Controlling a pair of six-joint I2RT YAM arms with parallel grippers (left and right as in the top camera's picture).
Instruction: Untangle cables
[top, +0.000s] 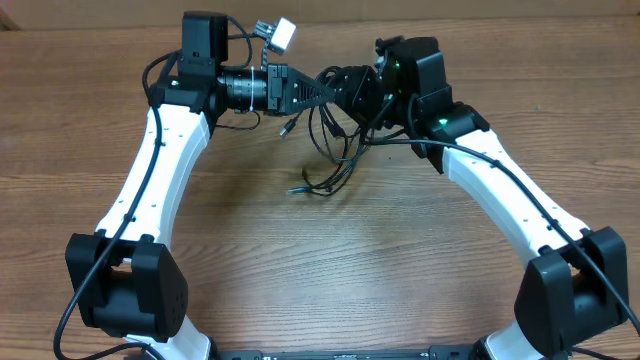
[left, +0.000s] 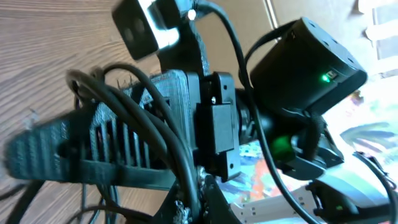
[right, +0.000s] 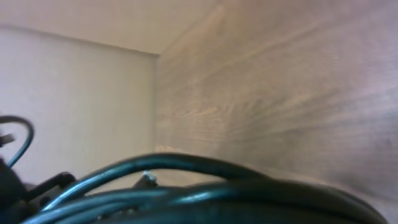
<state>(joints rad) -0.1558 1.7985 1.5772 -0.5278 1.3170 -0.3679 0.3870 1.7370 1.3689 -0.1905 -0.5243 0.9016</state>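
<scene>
The cables (top: 330, 185) are thin black cords. They hang in loose loops from the two grippers down to the wooden table, with a small plug end (top: 287, 128) dangling at the left. My left gripper (top: 322, 88) and right gripper (top: 352, 95) meet tip to tip above the far middle of the table. In the left wrist view the left jaws (left: 193, 202) pinch one black cable (left: 168, 137), which runs up across the right gripper's ribbed finger (left: 93, 146). In the right wrist view the bundled cables (right: 205, 193) fill the bottom edge and hide the fingers.
The wooden table (top: 320, 270) spreads out below the hanging loops. Both white arms arch in from bases at the front corners (top: 125, 290) (top: 570, 290). The arms' own thicker black wires run along them. A pale wall (right: 74, 93) stands past the table's edge.
</scene>
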